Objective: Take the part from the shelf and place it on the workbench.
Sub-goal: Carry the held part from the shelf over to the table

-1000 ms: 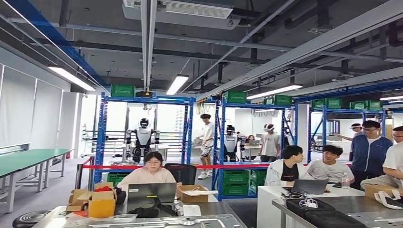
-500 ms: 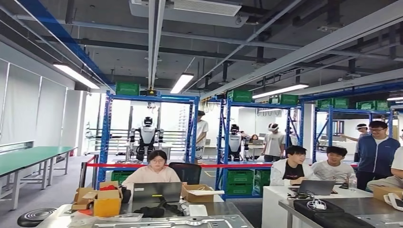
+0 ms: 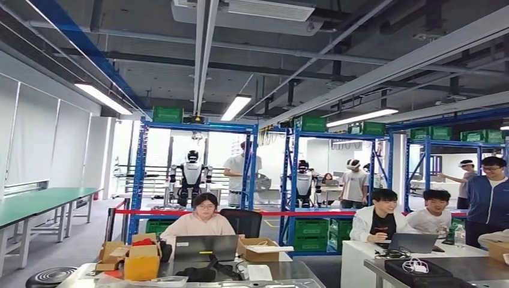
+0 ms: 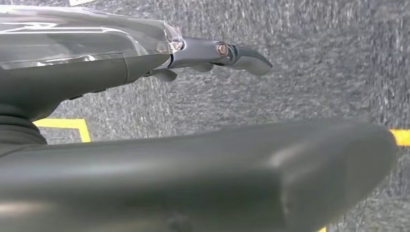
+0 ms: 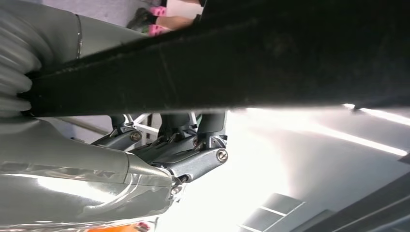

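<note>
Looks like the long matte black bar-shaped part (image 5: 270,63) is being gripped only by the right hand (image 5: 183,150), its dark fingers (image 5: 212,126) curled against it, while the left hand (image 4: 208,52) is being dangled empty with fingers loosely apart, so a slip is being risked if it's jolted.

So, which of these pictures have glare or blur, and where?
Head view: sharp, bright ceiling lights, evenly lit. Left wrist view: the near dark shape is out of focus, the carpet slightly soft. Right wrist view: strong white glare past the right hand, washing out the background.
</note>
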Robot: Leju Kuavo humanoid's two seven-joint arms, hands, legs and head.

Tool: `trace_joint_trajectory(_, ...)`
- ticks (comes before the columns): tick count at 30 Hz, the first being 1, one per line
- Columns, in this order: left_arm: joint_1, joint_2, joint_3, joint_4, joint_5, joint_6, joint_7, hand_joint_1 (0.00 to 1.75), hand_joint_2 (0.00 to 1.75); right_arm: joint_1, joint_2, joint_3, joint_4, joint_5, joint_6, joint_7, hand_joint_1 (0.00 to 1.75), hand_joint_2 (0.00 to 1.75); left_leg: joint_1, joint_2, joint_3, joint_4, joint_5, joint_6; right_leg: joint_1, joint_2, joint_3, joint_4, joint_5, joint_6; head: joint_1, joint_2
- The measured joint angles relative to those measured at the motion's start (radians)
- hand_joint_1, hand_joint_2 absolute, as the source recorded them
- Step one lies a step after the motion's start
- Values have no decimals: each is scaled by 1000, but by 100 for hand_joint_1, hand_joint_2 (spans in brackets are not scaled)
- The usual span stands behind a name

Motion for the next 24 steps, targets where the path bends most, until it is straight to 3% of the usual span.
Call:
trace_joint_trajectory(2,1,0,0,0,-1,0,0,0,0,1,1,-1,0,-1,0,0,175,175,-1,3,11,0,-1,-7,-4,-1,28,-31,2,-2,-5,0)
trace_joint_trajectory(4,-2,2,0,0,-2,1,0,0,0,0,3,-2,-1,-2,0,1,175,175,-2,4,-6,49,-21,-14,-14,-4,60,-55,1,1,-7,0)
trace_joint_trajectory(7,-1,7,0,0,-3,2,0,0,0,2,4,-3,0,-2,0,1,175,175,6,6,-110,206,-75,-31,-24,-6,81,-62,-13,7,-8,0)
trace_joint_trajectory(8,2,8,0,0,-3,3,0,0,0,4,4,-3,0,-2,0,1,175,175,11,6,-139,234,-81,-37,-28,-5,88,-62,-20,11,-8,0)
trace_joint_trajectory(9,4,9,0,0,-3,4,0,0,0,5,4,-3,0,-2,0,1,175,175,16,7,-153,228,-64,-46,-33,-4,97,-61,-27,16,-8,0)
trace_joint_trajectory(12,6,8,0,0,-3,4,0,0,0,5,7,-3,0,-2,0,1,175,175,37,10,-125,79,63,-80,-48,-3,127,-48,-60,40,-9,0)
trace_joint_trajectory(14,4,8,0,1,-3,5,1,0,0,5,8,-4,2,-3,0,1,175,175,35,12,-113,21,86,-70,-50,-3,125,-35,-77,56,-10,0)
trace_joint_trajectory(16,5,11,0,2,-3,5,1,0,0,4,11,-3,-2,-11,2,-6,175,175,27,13,-116,17,75,-39,-50,-2,117,-31,-85,66,-12,0)
trace_joint_trajectory(18,8,12,0,2,-4,5,0,0,0,1,16,-3,-12,-18,4,-14,175,175,26,12,-114,18,73,-23,-54,-3,112,-13,-100,73,-12,0)
trace_joint_trajectory(19,7,13,0,2,-4,5,0,0,0,-2,18,-3,-16,-20,4,-15,175,175,26,12,-110,17,70,-17,-56,-3,96,22,-118,76,-11,0)
trace_joint_trajectory(22,6,16,0,2,-4,5,0,0,0,-4,19,-3,-19,-20,3,-15,175,175,19,12,-95,16,57,-4,-56,-3,-13,217,-188,77,-11,0)
trace_joint_trajectory(23,6,17,0,2,-4,5,0,0,0,-3,19,-3,-19,-20,3,-15,175,175,15,11,-88,16,52,-2,-55,-3,-46,264,-192,74,-11,0)
trace_joint_trajectory(24,6,17,0,2,-4,5,0,0,0,-2,19,-3,-19,-20,3,-15,175,175,12,11,-80,16,46,0,-54,-2,-63,274,-176,70,-11,0)
